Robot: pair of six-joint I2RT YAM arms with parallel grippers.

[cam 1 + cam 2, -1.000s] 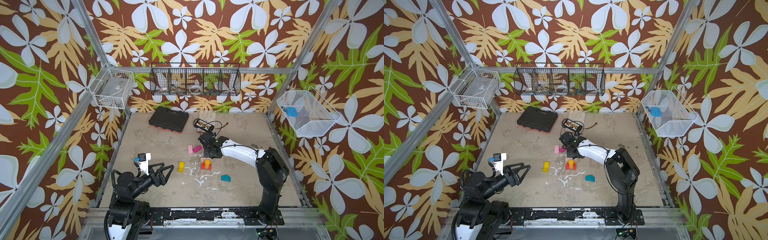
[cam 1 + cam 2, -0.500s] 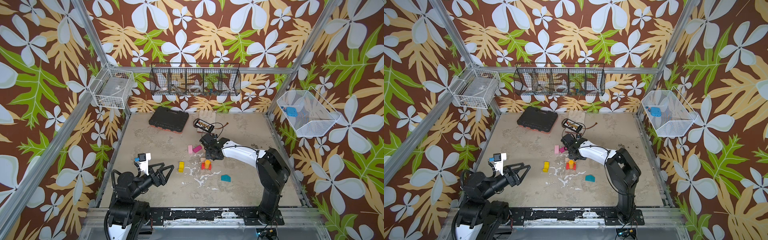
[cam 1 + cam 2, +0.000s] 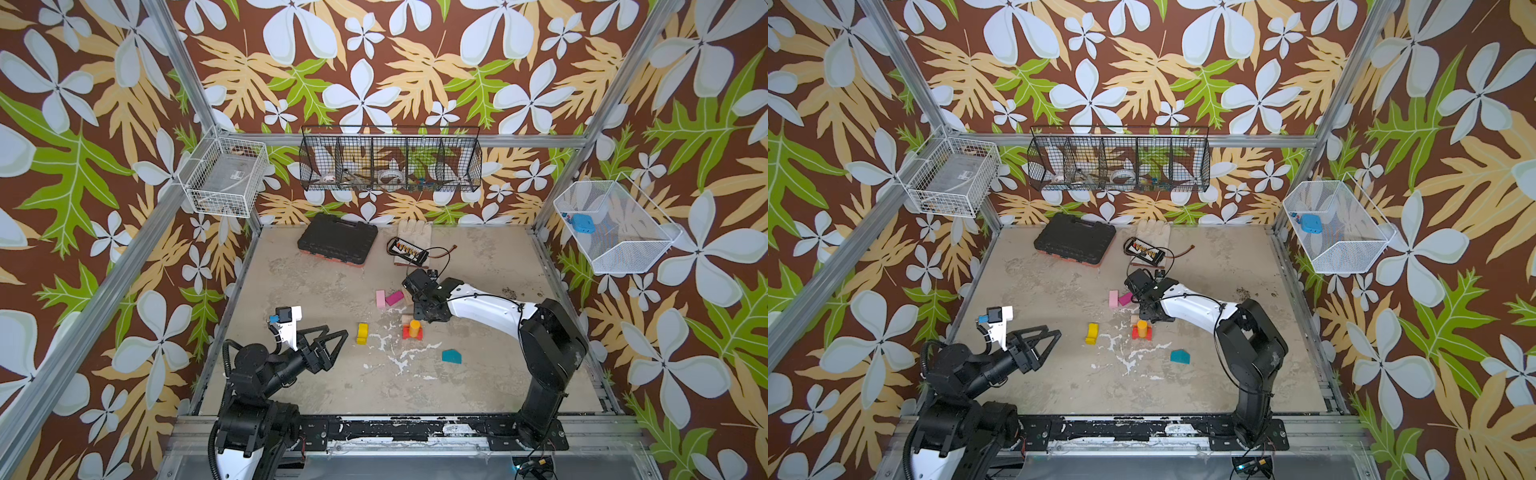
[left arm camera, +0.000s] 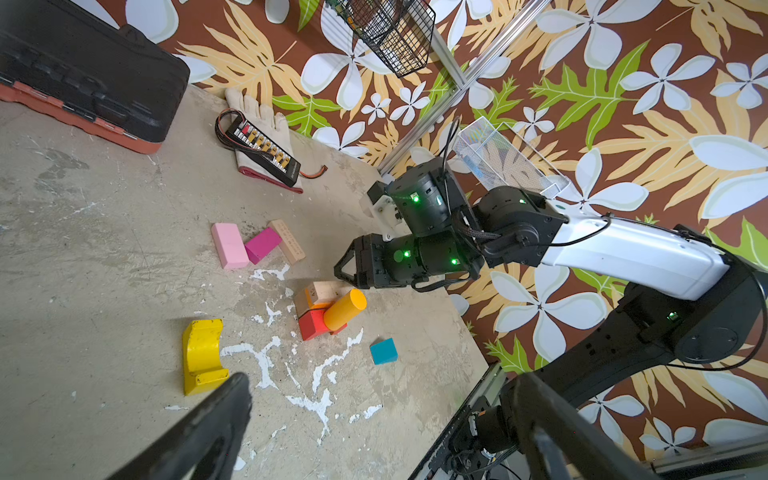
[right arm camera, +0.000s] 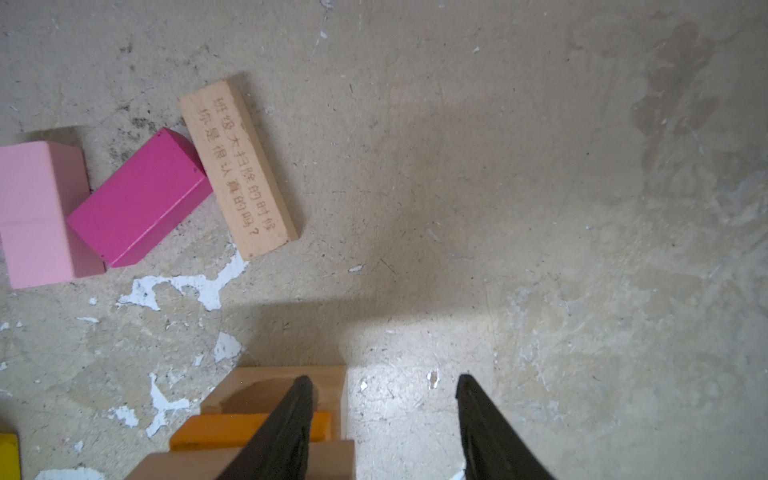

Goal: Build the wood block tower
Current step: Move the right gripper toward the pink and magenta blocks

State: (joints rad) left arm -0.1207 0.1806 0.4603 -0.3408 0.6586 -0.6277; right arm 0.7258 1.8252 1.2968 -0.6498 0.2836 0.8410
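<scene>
While left gripper [image 3: 328, 337] hangs idle at left, jaws wide apart and empty, loose pieces run rightward: yellow arch [image 3: 362, 333], then pink block [image 3: 380, 298], magenta block [image 3: 394, 297], plain bar [image 5: 239, 170], only last three touching. Tower [image 3: 412, 331] only low heap — red block [image 4: 311, 326], plain block [image 5: 332, 386], orange cylinder [image 4: 345, 309] upright on top. Right gripper [image 5: 382, 380] has eased from magenta block toward heap; jaws apart, nothing between, one finger [image 5: 291, 419] over plain block. Probably lining up next pick — stacking barely begun. Teal pentagon [image 3: 451, 356] farthest right.

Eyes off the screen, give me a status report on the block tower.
Left gripper open, empty, aside. Right gripper open, empty, at the tower: barely begun, orange cylinder on red block. Black case well back.
</scene>
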